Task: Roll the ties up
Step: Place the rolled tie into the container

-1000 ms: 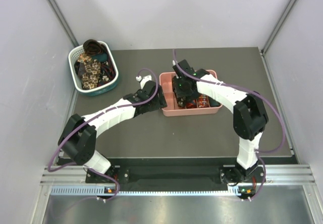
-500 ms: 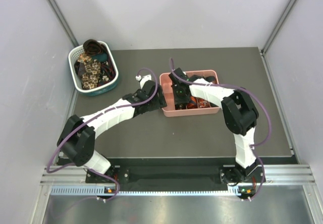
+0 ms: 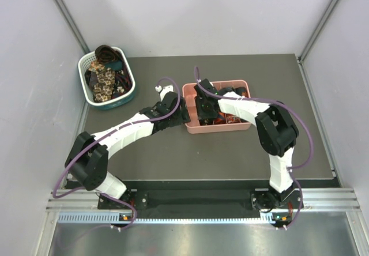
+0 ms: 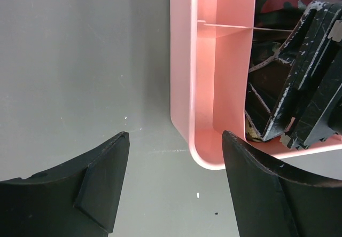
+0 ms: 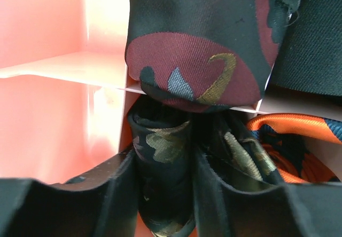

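Since a sec ago R arm's elbow has tucked in. R end effector (image 5: 163,189) sits in pink tray (image 3: 217,129), pinching dark coiled tie (image 5: 160,135). L end effector (image 4: 175,138) spread, empty, by tray corner. Looks like stowing step; next I'd release, lift straight.

Rolled ties (image 5: 197,45) and the right gripper (image 3: 205,113) crowd the pink tray's (image 3: 230,128) middle, and the left gripper (image 3: 183,116) blocks its 9 o'clock wall. Bare table lies open at its 6 o'clock. The basket (image 3: 112,103) stands well apart at 10 o'clock.
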`<state>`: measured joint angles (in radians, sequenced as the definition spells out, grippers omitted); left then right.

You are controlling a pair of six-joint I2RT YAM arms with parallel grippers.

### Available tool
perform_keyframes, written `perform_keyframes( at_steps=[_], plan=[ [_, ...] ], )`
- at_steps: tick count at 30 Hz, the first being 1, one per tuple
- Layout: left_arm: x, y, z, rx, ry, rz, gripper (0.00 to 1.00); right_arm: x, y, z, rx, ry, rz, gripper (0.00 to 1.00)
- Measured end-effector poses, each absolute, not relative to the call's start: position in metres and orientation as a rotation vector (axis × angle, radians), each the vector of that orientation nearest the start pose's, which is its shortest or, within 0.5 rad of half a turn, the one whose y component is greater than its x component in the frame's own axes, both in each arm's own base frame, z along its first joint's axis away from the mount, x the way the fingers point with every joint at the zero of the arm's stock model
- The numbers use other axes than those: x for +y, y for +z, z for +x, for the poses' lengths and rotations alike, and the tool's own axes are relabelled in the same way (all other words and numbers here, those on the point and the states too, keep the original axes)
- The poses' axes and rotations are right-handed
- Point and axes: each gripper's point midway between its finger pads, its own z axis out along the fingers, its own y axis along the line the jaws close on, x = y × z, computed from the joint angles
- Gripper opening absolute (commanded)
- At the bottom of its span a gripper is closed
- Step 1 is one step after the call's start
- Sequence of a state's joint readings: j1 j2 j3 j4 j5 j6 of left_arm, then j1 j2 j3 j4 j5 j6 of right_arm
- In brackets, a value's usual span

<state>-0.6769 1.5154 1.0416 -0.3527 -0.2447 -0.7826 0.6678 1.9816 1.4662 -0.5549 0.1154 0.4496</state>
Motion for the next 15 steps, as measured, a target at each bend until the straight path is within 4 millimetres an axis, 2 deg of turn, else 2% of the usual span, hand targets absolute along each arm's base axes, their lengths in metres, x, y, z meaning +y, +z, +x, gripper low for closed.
perform_keyframes(
  at_steps=[4, 5, 6, 10, 15],
  plan=[
    [-0.239, 0.114, 0.32, 2.39, -0.404, -0.237, 0.75, 0.28, 0.051, 0.358, 2.638, 0.223, -0.251, 0.49],
    [-0.239, 0.114, 0.32, 2.39, -0.403, -0.235, 0.75, 0.279, 0.052, 0.357, 2.637, 0.22, -0.252, 0.56],
    [-0.239, 0.114, 0.32, 2.391, -0.403, -0.233, 0.75, 0.279, 0.053, 0.357, 2.636, 0.219, -0.247, 0.57],
    [-0.239, 0.114, 0.32, 2.391, -0.399, -0.223, 0.75, 0.275, 0.065, 0.356, 2.625, 0.203, -0.24, 0.57],
    [-0.238, 0.114, 0.32, 2.391, -0.396, -0.214, 0.75, 0.274, 0.066, 0.355, 2.624, 0.197, -0.239, 0.53]
  ],
)
